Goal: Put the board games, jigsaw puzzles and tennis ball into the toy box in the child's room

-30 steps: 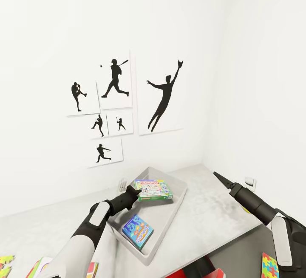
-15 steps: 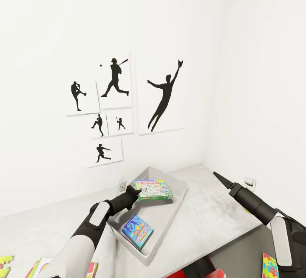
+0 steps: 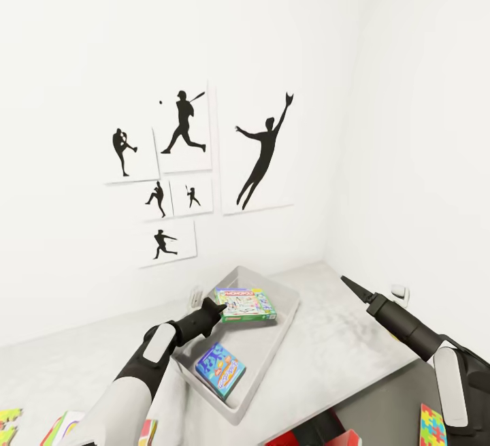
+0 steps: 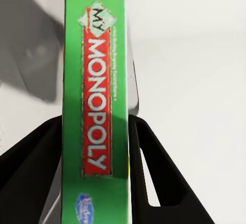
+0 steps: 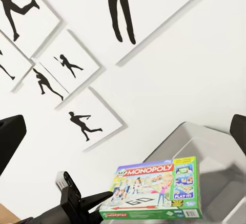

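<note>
Left arm stretched forward over the toy box [image 3: 289,320], left gripper [image 3: 216,310] clamped on the left edge of the Monopoly box [image 3: 246,304]. In the left wrist view the box's green side [image 4: 95,106] sits squeezed between the two black fingers [image 4: 154,178]. Box held roughly level above the far end of the toy box; contact with the tray floor cannot be told.

Right arm raised over the desk's [image 3: 340,357] right side, right gripper [image 3: 352,286] pointing toward the wall, well apart from the toy box. Fingers spread wide at the frame edges in the right wrist view, nothing between them; Monopoly box [image 5: 156,188] and left gripper [image 5: 82,202] seen ahead.

Blue game [image 3: 220,370] lying flat in the near end of the toy box. Toy box grey, set diagonally near the desk's middle.

Puzzle [image 3: 433,425] at lower right, past the desk's front edge. More colourful boxes [image 3: 64,427] at the desk's front left. Baseball silhouette prints [image 3: 184,173] on the wall behind.
</note>
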